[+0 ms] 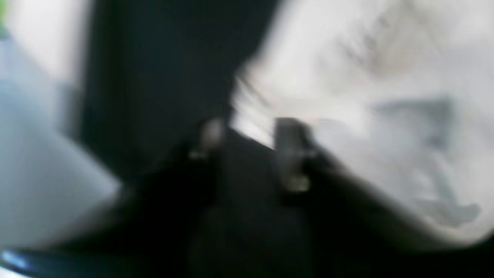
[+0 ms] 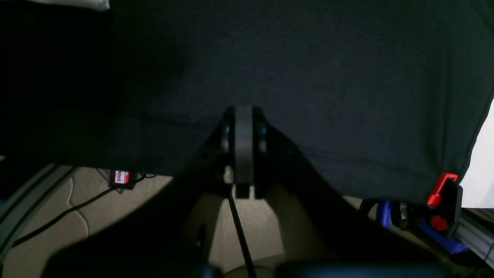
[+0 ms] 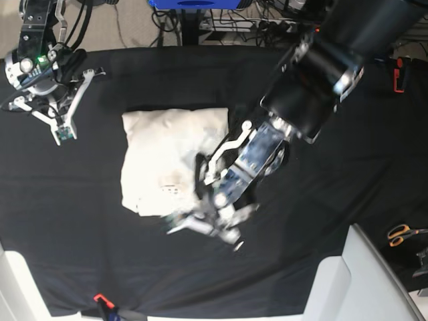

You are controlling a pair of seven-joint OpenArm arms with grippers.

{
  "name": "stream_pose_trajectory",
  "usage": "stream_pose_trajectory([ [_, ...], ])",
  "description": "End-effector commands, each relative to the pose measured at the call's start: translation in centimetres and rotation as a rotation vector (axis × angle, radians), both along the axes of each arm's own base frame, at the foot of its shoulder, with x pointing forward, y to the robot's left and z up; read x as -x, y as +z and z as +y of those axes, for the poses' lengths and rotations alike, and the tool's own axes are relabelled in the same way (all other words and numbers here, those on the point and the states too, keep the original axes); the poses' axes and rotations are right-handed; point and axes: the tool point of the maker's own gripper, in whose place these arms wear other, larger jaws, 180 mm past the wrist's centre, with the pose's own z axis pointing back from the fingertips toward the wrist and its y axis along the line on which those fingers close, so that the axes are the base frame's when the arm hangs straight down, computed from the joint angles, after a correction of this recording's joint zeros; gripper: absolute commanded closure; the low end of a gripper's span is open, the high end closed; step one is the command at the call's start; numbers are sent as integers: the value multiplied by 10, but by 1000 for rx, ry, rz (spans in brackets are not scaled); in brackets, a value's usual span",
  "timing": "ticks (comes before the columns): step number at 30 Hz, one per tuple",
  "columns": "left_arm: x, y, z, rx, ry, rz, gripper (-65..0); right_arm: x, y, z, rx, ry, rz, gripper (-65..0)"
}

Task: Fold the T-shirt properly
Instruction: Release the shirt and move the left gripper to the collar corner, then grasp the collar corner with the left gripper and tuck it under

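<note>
Surface: a table draped in black cloth point(image 3: 334, 221), filling most of the base view, with floor, cables and a blue stand beyond its far edge. Far left, near the table's far corner: the right gripper point(image 3: 61, 130), raised over bare cloth well apart from the garment; the right wrist view shows its jaws pressed flat together with nothing between them point(image 2: 243, 116), above the hanging edge of the black cloth, with beige floor, black cables and a red-and-blue clamp point(image 2: 444, 200) at the table rim below. Centre left: the T-shirt point(image 3: 170, 157), cream, lying on the cloth folded into a rough rectangle, wrinkled, its far edge straight and its near edge uneven, with a small dark mark near the near-middle. Centre: the left arm, reaching down from the upper right of the base view, its gripper point(image 3: 204, 224) blurred at the near right corner of the T-shirt. The left wrist view is heavily blurred; it shows two fingers point(image 1: 291, 154) standing a small way apart at the edge of the pale fabric point(image 1: 366, 96), and whether they pinch the fabric cannot be told. Near edge, left of centre: a second red clamp point(image 3: 100, 299) on the cloth hem. Near right corner: pale grey-white panels point(image 3: 368, 281). Far right edge: orange-handled scissors point(image 3: 403, 233) on the black cloth.
</note>
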Motion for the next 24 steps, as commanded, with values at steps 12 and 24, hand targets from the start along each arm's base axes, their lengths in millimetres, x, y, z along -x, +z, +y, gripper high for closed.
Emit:
stream_pose_trajectory([
  [12, -57, 25, 6, 286, 145, -42, -377, -1, -1, 39, -40, 116, -3, 0],
  [24, -67, -13, 5, 201, 82, 43, -487, 2, -3, 38, -41, 110, 3, 0],
])
